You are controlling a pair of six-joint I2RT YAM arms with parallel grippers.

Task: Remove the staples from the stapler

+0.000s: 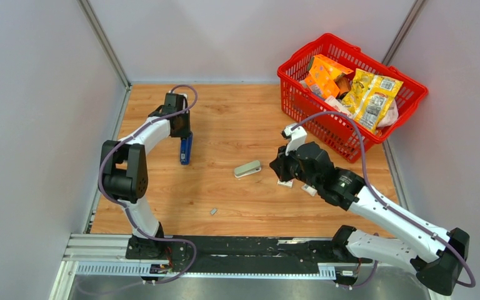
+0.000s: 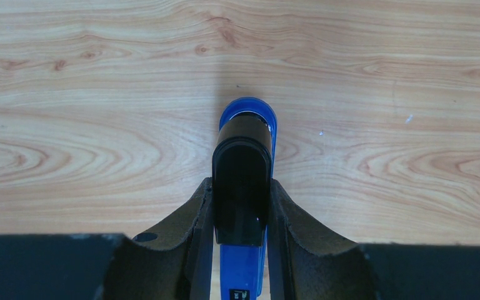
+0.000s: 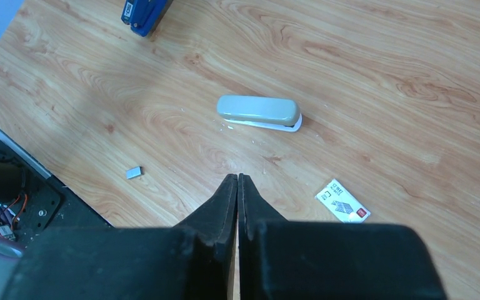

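A blue stapler (image 1: 186,150) with a black top lies on the wooden table at the left. My left gripper (image 1: 185,137) is shut on its sides; in the left wrist view the fingers (image 2: 203,206) press both flanks of the blue stapler (image 2: 242,156), with my left gripper (image 2: 240,200) over its rear half. A beige stapler (image 1: 247,169) lies closed mid-table. My right gripper (image 1: 276,166) hovers just right of it, shut and holding nothing. In the right wrist view the beige stapler (image 3: 259,112) lies ahead of my right gripper (image 3: 237,178). A small grey strip of staples (image 1: 214,212) rests near the front edge, also visible as the staples (image 3: 134,172).
A red basket (image 1: 300,103) of snack packets stands at the back right. A small white printed box (image 3: 342,205) lies on the table under the right arm, and another white box (image 1: 285,184) sits beside it. Grey walls enclose the table (image 1: 237,125).
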